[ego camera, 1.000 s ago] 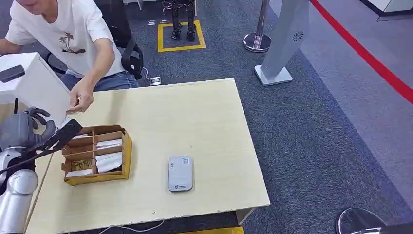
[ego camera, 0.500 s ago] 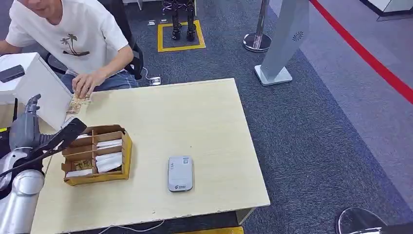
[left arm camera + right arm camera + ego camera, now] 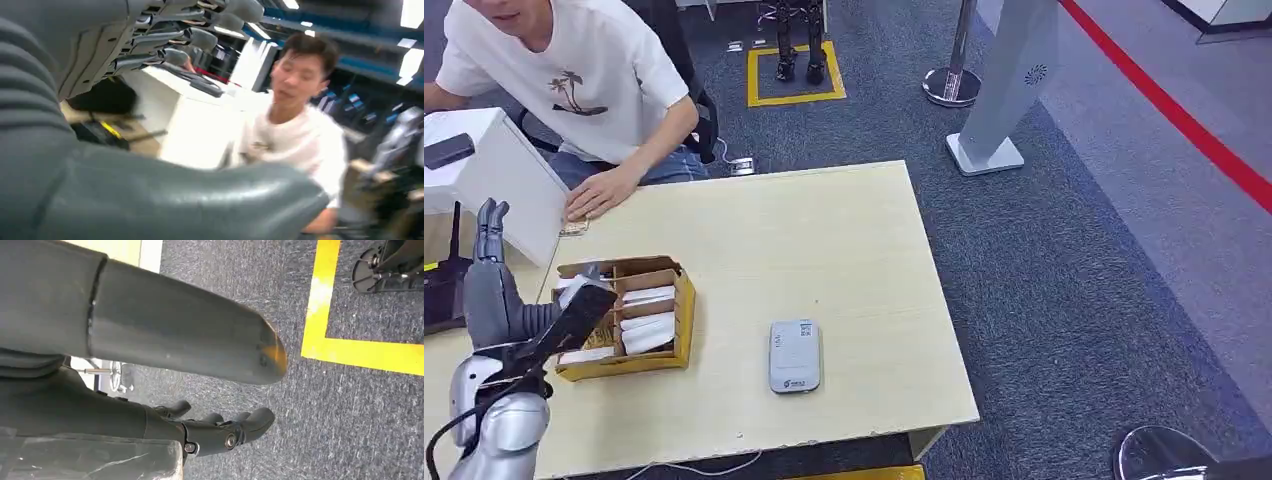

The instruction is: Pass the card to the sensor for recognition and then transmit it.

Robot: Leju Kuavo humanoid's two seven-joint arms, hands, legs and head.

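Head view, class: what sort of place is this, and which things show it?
Probably an indoor robot test or demo hall: grey carpet with a yellow floor square, a barrier post, and a table set with a card reader and card box.

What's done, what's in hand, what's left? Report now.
Done, it seems: one card lies under the person's hand at the table's far edge. In hand: nothing; the left hand is raised, open, beside the card box. Left: more cards in the box, none on the reader.
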